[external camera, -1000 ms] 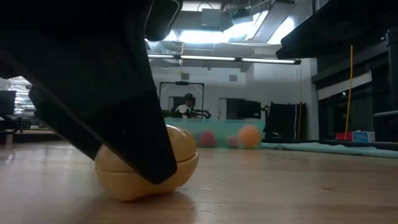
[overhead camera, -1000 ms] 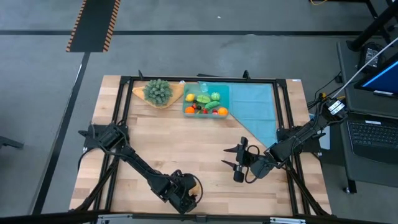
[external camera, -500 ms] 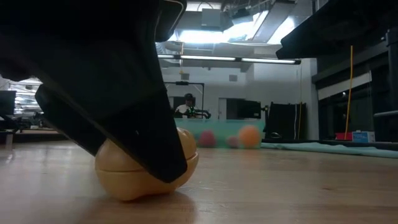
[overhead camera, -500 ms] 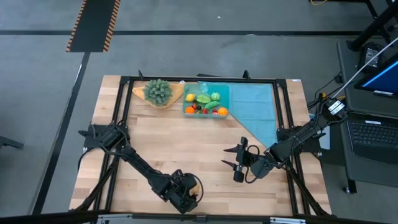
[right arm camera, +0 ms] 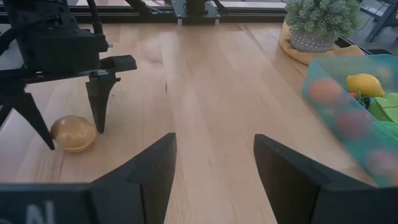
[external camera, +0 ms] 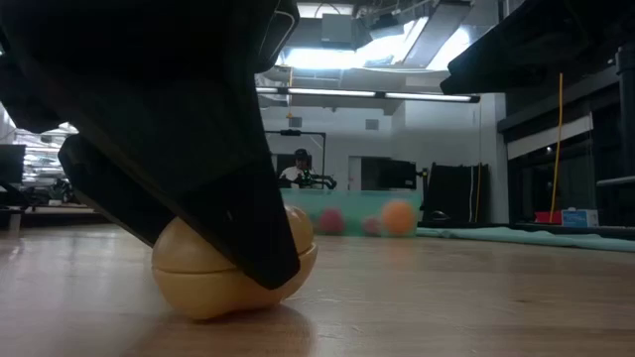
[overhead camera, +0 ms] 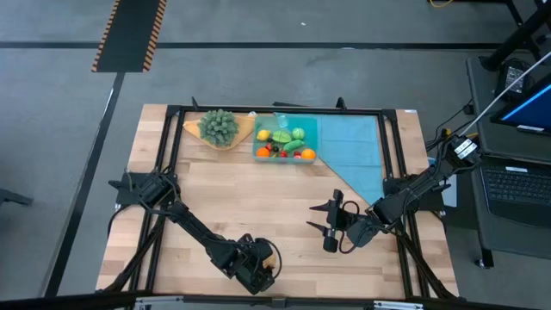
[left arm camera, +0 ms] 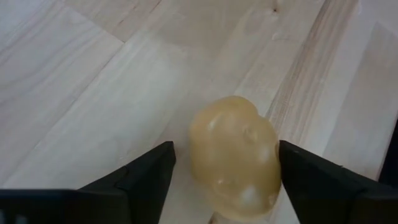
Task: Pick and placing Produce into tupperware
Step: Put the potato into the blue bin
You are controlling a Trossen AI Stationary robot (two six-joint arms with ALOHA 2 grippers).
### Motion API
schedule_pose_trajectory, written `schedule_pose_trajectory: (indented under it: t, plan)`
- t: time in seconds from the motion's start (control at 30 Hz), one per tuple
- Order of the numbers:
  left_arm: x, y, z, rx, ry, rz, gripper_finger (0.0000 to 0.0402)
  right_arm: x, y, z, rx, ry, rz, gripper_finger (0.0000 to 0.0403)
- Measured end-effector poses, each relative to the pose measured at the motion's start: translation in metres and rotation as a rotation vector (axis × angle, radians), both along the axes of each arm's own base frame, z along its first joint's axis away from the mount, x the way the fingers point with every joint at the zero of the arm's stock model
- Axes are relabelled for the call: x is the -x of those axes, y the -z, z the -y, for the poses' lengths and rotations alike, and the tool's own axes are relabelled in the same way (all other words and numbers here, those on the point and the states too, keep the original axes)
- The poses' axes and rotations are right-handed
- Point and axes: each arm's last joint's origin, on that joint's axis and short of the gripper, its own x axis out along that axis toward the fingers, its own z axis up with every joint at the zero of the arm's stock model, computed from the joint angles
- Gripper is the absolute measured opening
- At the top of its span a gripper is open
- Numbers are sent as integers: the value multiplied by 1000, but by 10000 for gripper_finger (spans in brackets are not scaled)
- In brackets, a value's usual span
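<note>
A tan potato-like toy (overhead camera: 272, 256) lies on its side on the bare wood near the table's near edge; it also shows in the low view (external camera: 233, 273) and the left wrist view (left arm camera: 235, 157). My left gripper (overhead camera: 261, 265) is open and lowered over it from above, one finger on each side of the toy (right arm camera: 73, 132). The teal tupperware (overhead camera: 286, 139) stands by the far edge, holding several red, orange, yellow and green toys. My right gripper (overhead camera: 331, 226) is open and hovers over the table's right middle. My left gripper (left arm camera: 227, 146) straddles the tan toy from above, fingers pointing down. One finger (left arm camera: 149, 177) stands apart from it. The other finger (left arm camera: 305, 177) is right against the toy's side (left arm camera: 273, 152); I cannot tell whether it touches. The toy rests on the table.
A teal cloth (overhead camera: 357, 151) lies to the right of the tupperware. A bushy green plant in a grey pot on a tan cloth stands to its left. A black frame (overhead camera: 172, 155) runs around the table. Bare wood stretches between the two grippers.
In the low view my left gripper's finger has crept a little farther across the tan toy and covers more of it. The toy has stayed where it was.
</note>
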Motion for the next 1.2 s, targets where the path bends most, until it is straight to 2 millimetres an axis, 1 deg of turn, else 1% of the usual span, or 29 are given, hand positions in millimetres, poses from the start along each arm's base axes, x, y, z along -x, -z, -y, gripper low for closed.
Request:
schedule_pose_trajectory:
  t: [0.23,0.37,0.67,0.77,0.83,0.93,1.03,1.2]
  plan:
    - [1,1,-1,-9,-3,-7,215,0,0,0,0,0,0,217]
    - [1,1,-1,-9,-4,-7,191,0,0,0,0,0,0,217]
    - [2,0,1,-31,38,-8,191,0,0,-1,-9,-20,-10,217]
    - [5,-6,0,-38,60,-33,186,0,1,-1,-10,-23,-13,217]
    - [8,-12,-2,-46,64,-44,186,0,1,-1,-10,-23,-13,217]
    - [12,-32,-5,-58,73,-19,188,0,1,-1,-10,-23,-12,217]
    - [19,-45,-6,-111,89,-4,192,0,1,-1,-10,-23,-12,217]
    - [31,-79,-12,-191,144,30,185,0,0,-1,-11,-23,-12,217]
